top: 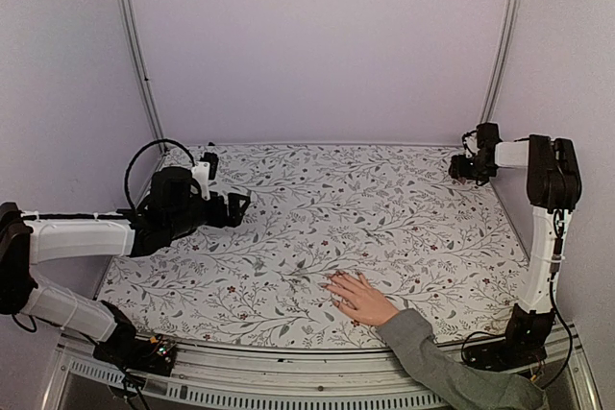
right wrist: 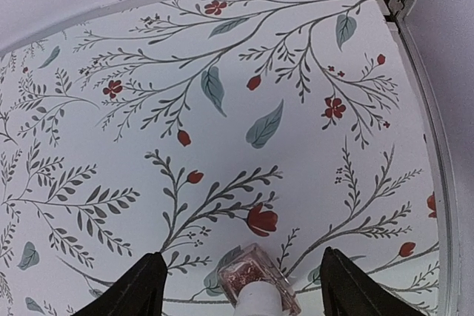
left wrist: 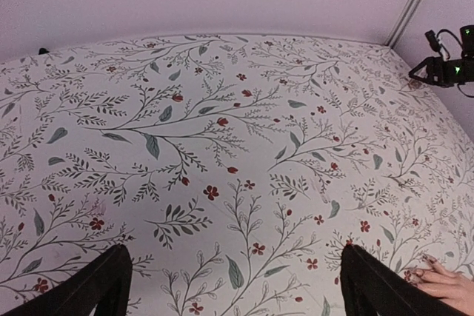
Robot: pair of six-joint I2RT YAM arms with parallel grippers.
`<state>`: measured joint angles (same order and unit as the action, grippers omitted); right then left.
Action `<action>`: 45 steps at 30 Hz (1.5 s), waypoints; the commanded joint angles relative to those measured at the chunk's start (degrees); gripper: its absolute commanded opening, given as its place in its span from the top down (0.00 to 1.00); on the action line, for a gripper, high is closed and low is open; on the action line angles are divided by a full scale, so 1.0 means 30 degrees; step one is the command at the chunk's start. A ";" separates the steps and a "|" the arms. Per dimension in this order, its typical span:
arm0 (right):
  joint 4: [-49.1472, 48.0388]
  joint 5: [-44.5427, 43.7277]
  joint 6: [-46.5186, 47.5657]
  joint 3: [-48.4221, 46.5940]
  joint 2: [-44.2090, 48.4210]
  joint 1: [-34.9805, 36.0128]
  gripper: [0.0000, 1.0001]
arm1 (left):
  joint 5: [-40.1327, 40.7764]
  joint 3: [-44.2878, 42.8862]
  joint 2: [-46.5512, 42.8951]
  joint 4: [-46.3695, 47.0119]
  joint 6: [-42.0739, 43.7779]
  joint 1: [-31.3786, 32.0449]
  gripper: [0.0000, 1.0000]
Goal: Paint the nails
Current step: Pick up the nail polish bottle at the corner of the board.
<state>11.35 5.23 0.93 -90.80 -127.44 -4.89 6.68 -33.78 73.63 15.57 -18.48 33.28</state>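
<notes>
A light-skinned hand (top: pixel 359 299) with a grey sleeve (top: pixel 437 357) lies flat at the table's front middle, its nails (top: pixel 332 282) too small to make out. In the left wrist view the fingertips (left wrist: pixel 443 285) and pale nails (left wrist: pixel 429 259) show at the bottom right. My left gripper (top: pixel 233 207) is open and empty, hovering left of centre, well away from the hand; in its own view (left wrist: pixel 235 286) only cloth lies between its fingers. My right gripper (top: pixel 459 168) is open at the far right corner. A small glass bottle of red glitter polish (right wrist: pixel 257 277) with a white cap stands between its fingers (right wrist: pixel 135 290), apart from both.
A floral cloth (top: pixel 384 208) covers the table. Plain walls with metal corner rails (top: pixel 504 36) close in the back and sides. The right gripper (left wrist: pixel 438 70) shows at the far corner in the left wrist view. The table edge and rail (right wrist: pixel 437 146) run just right of the bottle.
</notes>
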 commanded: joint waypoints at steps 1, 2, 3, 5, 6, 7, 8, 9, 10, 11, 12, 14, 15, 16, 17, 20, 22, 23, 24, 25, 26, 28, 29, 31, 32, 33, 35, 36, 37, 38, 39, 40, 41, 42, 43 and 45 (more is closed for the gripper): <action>0.0344 0.0610 0.0418 -0.0964 -0.0530 0.0003 0.28 | 0.0090 0.0153 0.0052 0.0397 0.0287 0.0253 0.00; 0.0503 0.0662 0.0488 -0.1124 -0.0617 -0.0003 0.29 | 0.0063 0.0156 0.0066 0.0404 0.0325 0.0254 0.00; 0.0622 0.0728 0.0534 -0.1209 -0.0712 0.0015 0.30 | 0.0042 0.0156 0.0053 0.0416 0.0359 0.0247 0.00; 0.0650 0.0876 0.0568 -0.1202 -0.0736 0.0019 0.34 | 0.0100 0.0200 0.0006 0.0423 0.0401 0.0251 0.00; 0.0670 0.0915 0.0580 -0.1197 -0.0720 0.0017 0.36 | 0.0134 0.0213 -0.0010 0.0414 0.0394 0.0254 0.00; 0.0683 0.0942 0.0571 -0.1197 -0.0728 0.0017 0.39 | 0.0168 0.0240 -0.0034 0.0384 0.0389 0.0246 0.00; 0.0718 0.0949 0.0570 -0.1197 -0.0722 0.0032 0.41 | 0.0190 0.0244 -0.0062 0.0362 0.0389 0.0249 0.00; 0.0744 0.0976 0.0580 -0.1222 -0.0716 0.0044 0.43 | 0.0182 0.0244 -0.0091 0.0363 0.0411 0.0246 0.00; 0.0766 0.1005 0.0587 -0.1225 -0.0706 0.0053 0.45 | 0.0163 0.0257 -0.0121 0.0330 0.0399 0.0249 0.00; 0.0845 0.1034 0.0597 -0.1226 -0.0705 0.0047 0.45 | 0.0189 0.0268 -0.0157 0.0318 0.0397 0.0246 0.00; 0.0903 0.1016 0.0639 -0.1226 -0.0690 0.0061 0.45 | 0.0204 0.0269 -0.0198 0.0335 0.0390 0.0246 0.00; 0.1049 0.0782 0.0701 -0.1226 -0.0703 0.0072 0.46 | 0.0215 0.0292 -0.0276 0.0297 0.0408 0.0256 0.00; 0.1163 0.0592 0.0734 -0.1266 -0.0770 0.0075 0.46 | 0.0229 0.0313 -0.0305 0.0289 0.0435 0.0250 0.00; 0.1261 0.0448 0.0799 -0.1304 -0.0802 0.0076 0.46 | 0.0249 0.0341 -0.0349 0.0288 0.0424 0.0246 0.00; 0.1369 0.0401 0.0854 -0.1313 -0.0841 0.0076 0.47 | 0.0285 0.0370 -0.0343 0.0302 0.0442 0.0246 0.00; 0.1386 0.0213 0.0989 -0.1312 -0.0851 0.0130 0.52 | 0.0286 0.0545 -0.0429 0.0481 0.0447 0.0251 0.00; 0.1465 -0.0051 0.1080 -0.1368 -0.0920 0.0203 0.56 | 0.0215 0.0586 -0.0492 0.0541 0.0466 0.0253 0.00; 0.1529 -0.0160 0.1146 -0.1397 -0.0949 0.0242 0.59 | 0.0192 0.0609 -0.0504 0.0553 0.0450 0.0224 0.00; 0.1549 -0.0177 0.1176 -0.1416 -0.0966 0.0254 0.60 | 0.0164 0.0623 -0.0531 0.0551 0.0466 0.0250 0.00; 0.1573 -0.0205 0.1204 -0.1429 -0.0968 0.0277 0.61 | 0.0149 0.0647 -0.0571 0.0555 0.0482 0.0239 0.00; 0.1572 -0.0260 0.1227 -0.1445 -0.0994 0.0295 0.61 | 0.0137 0.0676 -0.0659 0.0607 0.0499 0.0230 0.00; 0.1620 -0.0377 0.1292 -0.1528 -0.1047 0.0324 0.62 | 0.0159 0.0741 -0.0693 0.0617 0.0546 0.0231 0.00; 0.1673 -0.0457 0.1341 -0.1608 -0.1110 0.0352 0.62 | 0.0185 0.0742 -0.0720 0.0611 0.0584 0.0240 0.00; 0.1780 -0.0654 0.1409 -0.1826 -0.1242 0.0409 0.63 | 0.0177 0.0716 -0.0705 0.0611 0.0628 0.0217 0.00; 0.1844 -0.0748 0.1438 -0.1942 -0.1300 0.0425 0.63 | 0.0188 0.0735 -0.0699 0.0625 0.0646 0.0227 0.00; 0.1928 -0.0837 0.1447 -0.2030 -0.1398 0.0453 0.64 | 0.0226 0.0716 -0.0695 0.0597 0.0644 0.0225 0.00; 0.1969 -0.0922 0.1476 -0.2153 -0.1507 0.0485 0.65 | 0.0334 0.0676 -0.0673 0.0557 0.0648 0.0219 0.00; 0.1959 -0.0946 0.1455 -0.2188 -0.1537 0.0486 0.67 | 0.0368 0.0664 -0.0691 0.0530 0.0648 0.0224 0.00; 0.1957 -0.0975 0.1434 -0.2232 -0.1550 0.0486 0.68 | 0.0365 0.0645 -0.0716 0.0490 0.0644 0.0232 0.00; 0.1983 -0.1004 0.1421 -0.2286 -0.1554 0.0486 0.69 | 0.0380 0.0639 -0.0752 0.0467 0.0673 0.0218 0.00; 0.2052 -0.1033 0.1419 -0.2369 -0.1598 0.0486 0.70 | 0.0374 0.0678 -0.0815 0.0423 0.0680 0.0224 0.00; 0.2097 -0.1063 0.1419 -0.2434 -0.1692 0.0486 0.70 | 0.0381 0.0683 -0.0826 0.0414 0.0722 0.0217 0.00; 0.2173 -0.1096 0.1419 -0.2520 -0.1747 0.0508 0.71 | 0.0404 0.0662 -0.0839 0.0424 0.0738 0.0220 0.00; 0.2226 -0.1122 0.1419 -0.2581 -0.1778 0.0514 0.72 | 0.0406 0.0666 -0.0833 0.0433 0.0747 0.0228 0.00; 0.2252 -0.1129 0.1434 -0.2600 -0.1828 0.0515 0.73 | 0.0429 0.0660 -0.0814 0.0423 0.0759 0.0218 0.00; 0.2250 -0.1186 0.1475 -0.2603 -0.1847 0.0515 0.75 | 0.0458 0.0667 -0.0757 0.0416 0.0727 0.0217 0.00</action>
<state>17.17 3.07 4.99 -96.92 -131.83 -3.75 7.20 -32.10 72.60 15.84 -17.10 33.28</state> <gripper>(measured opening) 0.269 0.996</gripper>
